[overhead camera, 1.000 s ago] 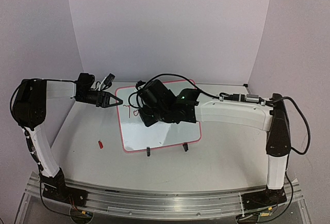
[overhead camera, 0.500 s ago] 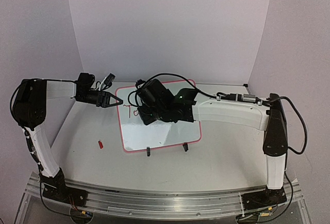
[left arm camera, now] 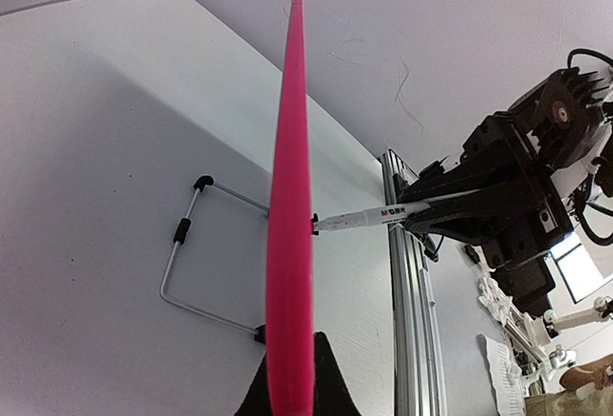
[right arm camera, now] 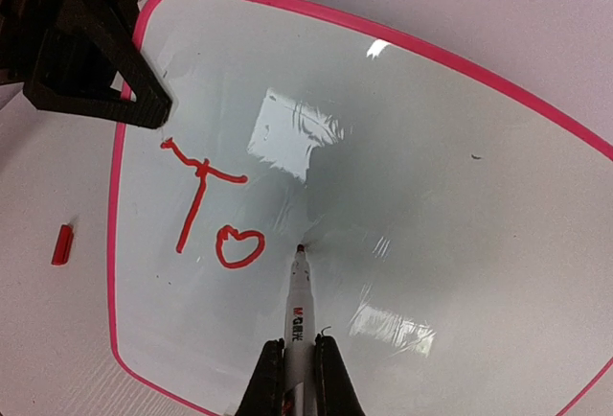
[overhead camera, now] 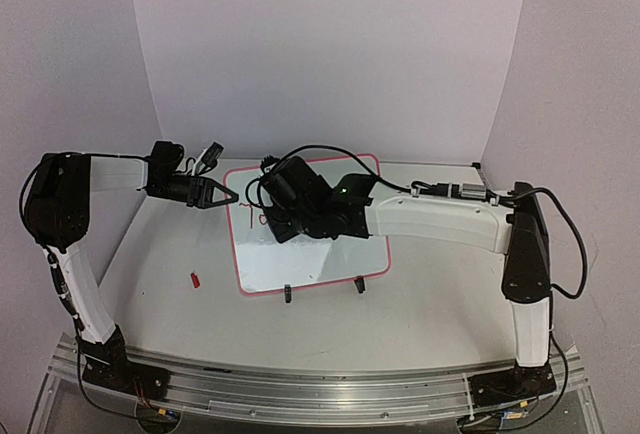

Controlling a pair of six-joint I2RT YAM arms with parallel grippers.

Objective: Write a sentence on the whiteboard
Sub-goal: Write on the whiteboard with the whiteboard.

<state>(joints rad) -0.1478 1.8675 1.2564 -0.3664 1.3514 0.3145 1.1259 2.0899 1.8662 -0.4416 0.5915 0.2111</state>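
Pink-framed whiteboard [overhead camera: 310,259]: left gripper [overhead camera: 228,197] pinches its edge; right gripper [right arm camera: 300,378] clasps a marker [right arm camera: 297,303], tip touching the surface.

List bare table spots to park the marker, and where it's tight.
Free: the table between the whiteboard and the right arm's upright; the strip between the clip feet and the rail. Tight: the board's left edge, where the left claw grips the frame and the right claw holds the marker.

Robot lab, plain white backdrop [overhead camera: 330,54], white table [overhead camera: 430,304], left arm [overhead camera: 85,294] and right arm [overhead camera: 440,222] on a metal rail [overhead camera: 300,386]
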